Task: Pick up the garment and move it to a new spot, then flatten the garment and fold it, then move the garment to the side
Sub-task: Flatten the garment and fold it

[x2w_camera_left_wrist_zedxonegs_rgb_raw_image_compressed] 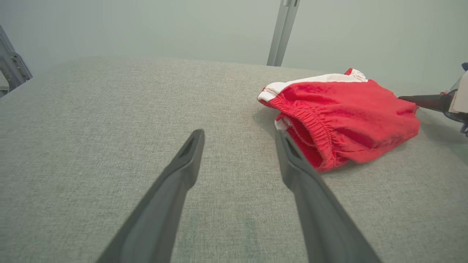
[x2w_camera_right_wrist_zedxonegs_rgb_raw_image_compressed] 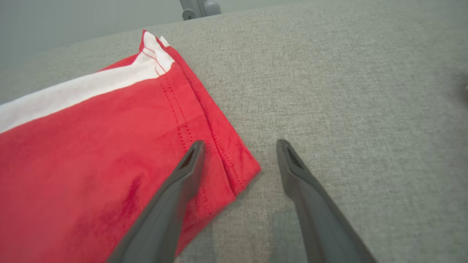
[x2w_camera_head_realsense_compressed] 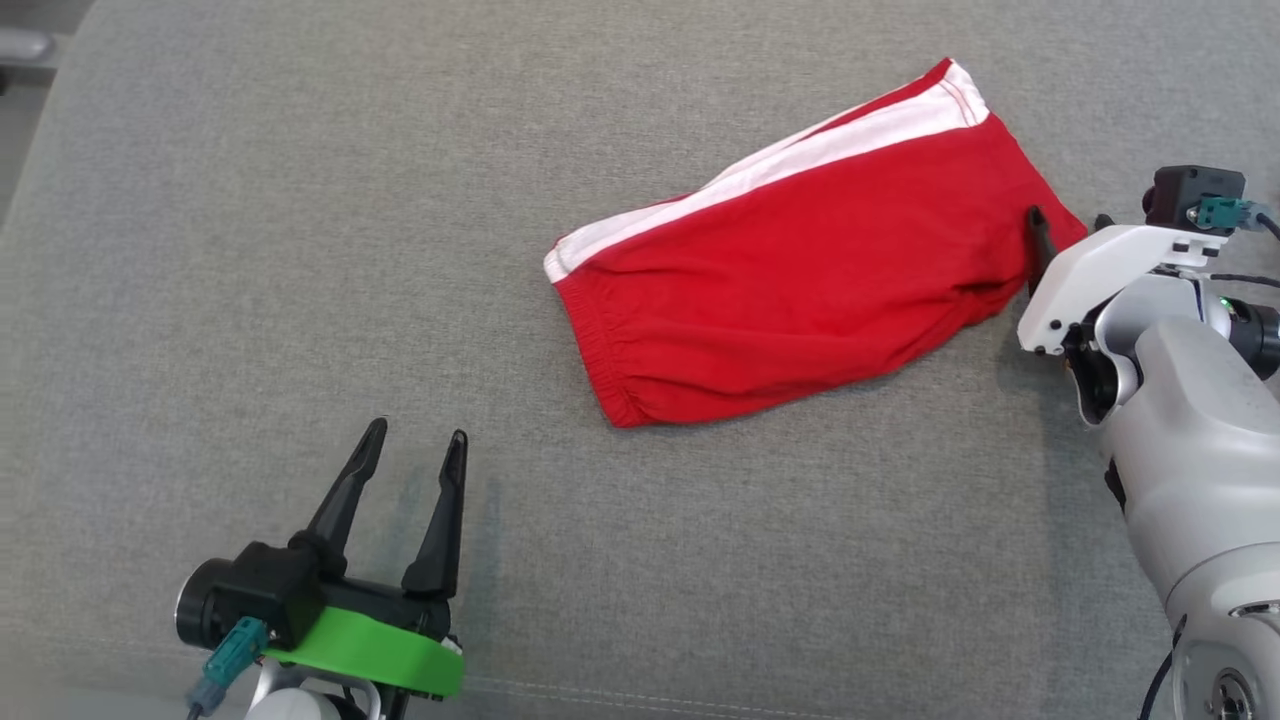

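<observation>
A grey cloth-covered counter (x2w_camera_head_realsense_compressed: 250,250) carries everything. A pair of red shorts (x2w_camera_head_realsense_compressed: 800,270) with a white side stripe lies folded flat on its far right part. In the head view its long axis runs on a slant. The elastic waistband end points toward the near left, and the stitched leg hem points toward the far right. The white stripe runs along the far long edge.

The pale right arm (x2w_camera_head_realsense_compressed: 1180,420) comes in from the right edge, where it is cut off. Its white housing hides most of the right claw (x2w_camera_head_realsense_compressed: 1069,217), so only two dark tips show there. In the right wrist view the right claw (x2w_camera_right_wrist_zedxonegs_rgb_raw_image_compressed: 239,144) stands with its fingers well apart across the near corner of the hem. One finger (x2w_camera_right_wrist_zedxonegs_rgb_raw_image_compressed: 182,175) is over the red cloth and the other is over bare counter. Whether that finger presses on the cloth is hard to tell, and it grips nothing.

The left claw (x2w_camera_head_realsense_compressed: 417,432) sits near the lower left, well apart from the shorts, with its fingers spread and nothing between them. In the left wrist view the left claw (x2w_camera_left_wrist_zedxonegs_rgb_raw_image_compressed: 239,133) points across bare cloth. From there the waistband opening of the shorts (x2w_camera_left_wrist_zedxonegs_rgb_raw_image_compressed: 340,117) faces the camera on the right. A dark finger of the other claw reaches in beside the shorts, cut off at the right edge. A grey metal post (x2w_camera_left_wrist_zedxonegs_rgb_raw_image_compressed: 283,33) rises behind the counter.
</observation>
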Tool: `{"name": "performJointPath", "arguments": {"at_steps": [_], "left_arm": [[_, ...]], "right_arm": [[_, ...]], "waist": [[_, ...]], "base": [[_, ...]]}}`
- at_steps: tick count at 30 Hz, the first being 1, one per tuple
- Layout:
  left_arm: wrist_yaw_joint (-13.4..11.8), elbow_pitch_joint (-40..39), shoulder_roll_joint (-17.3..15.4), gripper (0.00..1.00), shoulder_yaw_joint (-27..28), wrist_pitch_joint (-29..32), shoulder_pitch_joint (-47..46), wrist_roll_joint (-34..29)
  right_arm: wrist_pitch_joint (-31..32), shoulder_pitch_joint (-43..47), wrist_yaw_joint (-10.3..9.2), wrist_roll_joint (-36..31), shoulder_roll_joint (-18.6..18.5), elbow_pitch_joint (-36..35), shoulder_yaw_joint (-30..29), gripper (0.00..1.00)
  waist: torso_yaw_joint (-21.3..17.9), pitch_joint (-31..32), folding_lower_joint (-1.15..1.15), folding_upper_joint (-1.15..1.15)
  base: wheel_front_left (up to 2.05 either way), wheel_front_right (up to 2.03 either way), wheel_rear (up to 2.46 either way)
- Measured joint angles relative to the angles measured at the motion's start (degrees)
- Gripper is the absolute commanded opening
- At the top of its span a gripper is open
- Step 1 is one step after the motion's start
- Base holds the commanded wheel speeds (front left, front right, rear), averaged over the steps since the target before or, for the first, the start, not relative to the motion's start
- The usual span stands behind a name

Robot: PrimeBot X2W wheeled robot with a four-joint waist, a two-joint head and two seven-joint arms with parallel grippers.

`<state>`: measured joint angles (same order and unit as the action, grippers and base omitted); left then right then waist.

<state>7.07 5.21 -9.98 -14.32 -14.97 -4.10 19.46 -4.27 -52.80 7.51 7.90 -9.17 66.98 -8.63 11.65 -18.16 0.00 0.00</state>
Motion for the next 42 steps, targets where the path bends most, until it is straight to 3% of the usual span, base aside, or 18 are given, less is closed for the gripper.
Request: {"name": "performJointPath", "arguments": {"at_steps": [3,4,5,6,7,21,31,42], "left_arm": [[0.2,0.2,0.4,1.00,0.0,0.0,0.0,-1.5],[0.2,0.3,0.6,1.00,0.1,0.0,0.0,-1.7],[0.2,0.3,0.8,1.00,0.2,0.0,0.0,-2.0],[0.2,0.3,0.9,1.00,0.3,0.0,0.0,-2.1],[0.2,0.4,0.9,1.00,0.4,0.0,0.0,-2.3],[0.3,0.6,0.6,1.00,0.1,0.0,2.4,-4.8],[0.3,0.4,0.9,1.00,0.2,0.0,4.0,-6.1],[0.3,0.4,1.9,1.00,1.4,0.0,5.2,-7.3]], "right_arm": [[0.9,-0.4,0.00,0.0,-0.5,1.5,-0.5,0.96],[1.1,-0.4,0.00,0.0,-0.5,1.9,-0.5,0.77],[1.1,-0.4,0.00,-0.1,-0.6,2.1,-0.6,0.33],[1.1,-0.5,0.00,-0.3,-0.6,2.4,-0.5,0.06],[1.1,-0.5,0.00,-0.4,-0.5,2.6,-0.5,0.00],[-5.6,3.9,0.01,4.4,0.0,2.1,-0.5,0.00],[-8.4,13.5,0.01,12.7,1.8,-3.7,1.5,0.00],[-9.1,21.1,0.01,16.7,2.2,-11.8,5.1,0.00]], "waist": [[1.5,0.2,0.00,0.00],[1.9,0.3,0.00,0.00],[2.2,0.4,0.00,0.00],[2.5,0.6,0.00,0.00],[2.6,0.8,0.00,0.00],[-0.8,4.2,0.00,0.00],[-6.2,6.7,0.00,0.00],[-9.0,9.1,0.00,0.00]], "base": [[0.00,0.00,0.00],[0.00,0.00,0.00],[0.00,0.00,0.00],[0.00,0.00,0.00],[0.00,0.00,0.00],[0.00,0.00,0.00],[0.00,0.00,0.00],[0.00,0.00,0.00]]}}
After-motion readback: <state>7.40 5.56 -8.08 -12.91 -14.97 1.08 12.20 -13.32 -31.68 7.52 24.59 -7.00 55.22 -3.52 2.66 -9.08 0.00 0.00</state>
